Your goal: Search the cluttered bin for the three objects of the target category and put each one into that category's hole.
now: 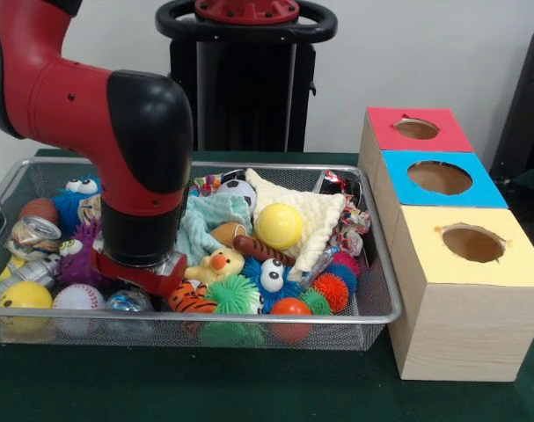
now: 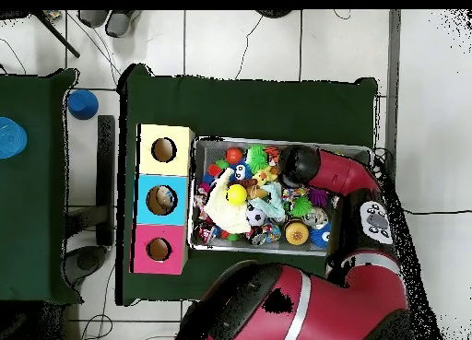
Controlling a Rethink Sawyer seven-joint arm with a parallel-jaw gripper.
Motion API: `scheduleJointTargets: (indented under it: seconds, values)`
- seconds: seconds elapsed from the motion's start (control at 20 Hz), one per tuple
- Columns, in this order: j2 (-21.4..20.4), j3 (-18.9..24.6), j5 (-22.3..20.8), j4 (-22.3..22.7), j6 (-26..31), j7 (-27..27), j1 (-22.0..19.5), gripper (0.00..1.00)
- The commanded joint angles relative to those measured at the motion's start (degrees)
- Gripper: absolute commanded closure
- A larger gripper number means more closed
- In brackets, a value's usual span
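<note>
The arm [image 1: 143, 132] reached down into the bin's [image 1: 249, 320] 9 o'clock half in the front view. Its black wrist hid the jaws, so I could not tell whether they were open, closed or holding anything. Only a red bracket showed under the wrist, low among the toys.

The likeliest target was a shiny bluish plastic bag [image 1: 126, 301] against the bin's near wall. It lay just beside the wrist at about its 6 o'clock, between the baseball [image 1: 77, 297] at its 9 o'clock and the tiger toy [image 1: 186, 297] at its 3 o'clock. A second see-through scrap [image 1: 321, 264] near the pale cloth's corner may also have been a bag, though that was unclear.

The step in hand looked like a search-and-pick. To do it well, the jaws would need to come squarely over the bag and pinch the crinkled film itself, not the ball or the mesh. The lift should be straight up, since thin film can slip or drag neighbouring toys along.

The hole [image 1: 439, 178] in the blue-faced box stood on the tabletop [image 1: 249, 387], right beside the bin at its 3 o'clock, between the red and yellow boxes. Overhead, that hole [image 2: 162, 200] sat at the bin's 9 o'clock.
</note>
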Motion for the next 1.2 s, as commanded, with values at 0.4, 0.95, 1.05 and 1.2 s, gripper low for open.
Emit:
scheduleJointTargets:
  seconds: [0.4, 0.95, 1.05, 1.2]
  values:
    - [1.43, 9.49, 0.41, 13.58, -6.16, 4.96, -0.12, 1.0]
    - [-4.78, 9.16, 0.78, 20.7, -6.13, 6.1, -0.16, 1.0]
    - [-6.04, 8.99, 0.72, 22.01, -6.28, 6.17, -0.11, 1.0]
    - [-7.18, 8.76, 1.07, 23.14, -6.14, 6.5, -0.02, 1.0]
